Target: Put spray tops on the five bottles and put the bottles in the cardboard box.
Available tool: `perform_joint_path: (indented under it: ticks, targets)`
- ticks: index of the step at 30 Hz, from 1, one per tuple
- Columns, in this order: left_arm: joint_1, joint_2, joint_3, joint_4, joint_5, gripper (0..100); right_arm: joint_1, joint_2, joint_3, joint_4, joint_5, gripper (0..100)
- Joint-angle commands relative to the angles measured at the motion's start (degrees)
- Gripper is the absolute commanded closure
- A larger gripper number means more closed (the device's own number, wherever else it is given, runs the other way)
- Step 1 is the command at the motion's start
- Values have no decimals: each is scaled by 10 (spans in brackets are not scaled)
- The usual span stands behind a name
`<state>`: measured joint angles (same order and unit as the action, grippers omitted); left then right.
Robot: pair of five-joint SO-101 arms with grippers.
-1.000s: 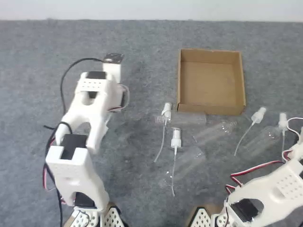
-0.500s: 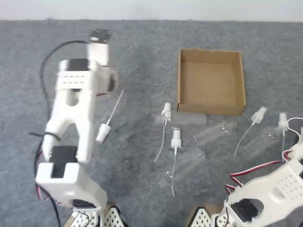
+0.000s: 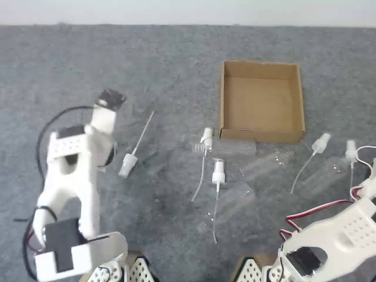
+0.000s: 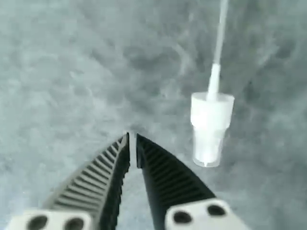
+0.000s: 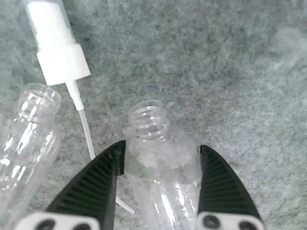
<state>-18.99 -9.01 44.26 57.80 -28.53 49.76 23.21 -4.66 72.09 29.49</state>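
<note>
My left gripper [image 4: 132,138] is shut and empty, just above the grey carpet. A loose spray top [image 4: 210,127] with a long tube lies beside it. The same spray top [image 3: 128,165] lies just right of the left arm [image 3: 94,138]. My right gripper [image 5: 161,146] is shut on a clear open-necked bottle [image 5: 160,167], one finger on each side. A second open bottle [image 5: 29,129] and another spray top [image 5: 57,52] lie close by. The cardboard box [image 3: 262,135] stands empty at the back right. Open bottles [image 3: 232,147] lie in front of it.
Between the arms lie several clear bottles [image 3: 267,161] and spray tops [image 3: 218,171] with trailing tubes. Two more spray tops [image 3: 321,141] lie by a bottle [image 3: 329,170] at the far right. The right arm [image 3: 335,235] fills the near right corner.
The left arm has swung left and drawn back toward the near edge. The spray top it covered now lies in the open on the carpet. The right arm has kept still.
</note>
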Motion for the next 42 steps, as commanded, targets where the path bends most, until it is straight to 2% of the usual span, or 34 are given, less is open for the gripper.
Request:
perform_joint_path:
  ticks: [1, 3, 8, 15, 20, 25, 29, 32, 37, 42]
  targets:
    - [46, -39, 42, -38, -7, 985, -4, -8, -33, 7, 11, 857]
    - [75, -39, 58, -33, -4, 986, -4, -8, -33, 7, 11, 857]
    - [161, -40, 67, -20, 60, 985, -4, -8, -33, 8, 11, 857]
    - [279, -45, 42, -9, 181, 985, -4, -8, -33, 9, 11, 857]
    - [266, -46, -39, 60, 186, 987, -4, -8, -33, 9, 11, 857]
    - [269, -45, -100, 76, 177, 985, -4, -8, -33, 9, 11, 857]
    - [312, -45, -98, 63, 158, 984, -5, -8, -33, 9, 11, 857]
    - [333, -56, -75, 18, 158, 980, -5, -9, -33, 9, 11, 857]
    - [366, -122, 35, -91, 161, 858, -4, -9, -33, 9, 11, 857]
    - [391, -137, 76, -130, 158, 818, -7, -9, -33, 9, 11, 857]
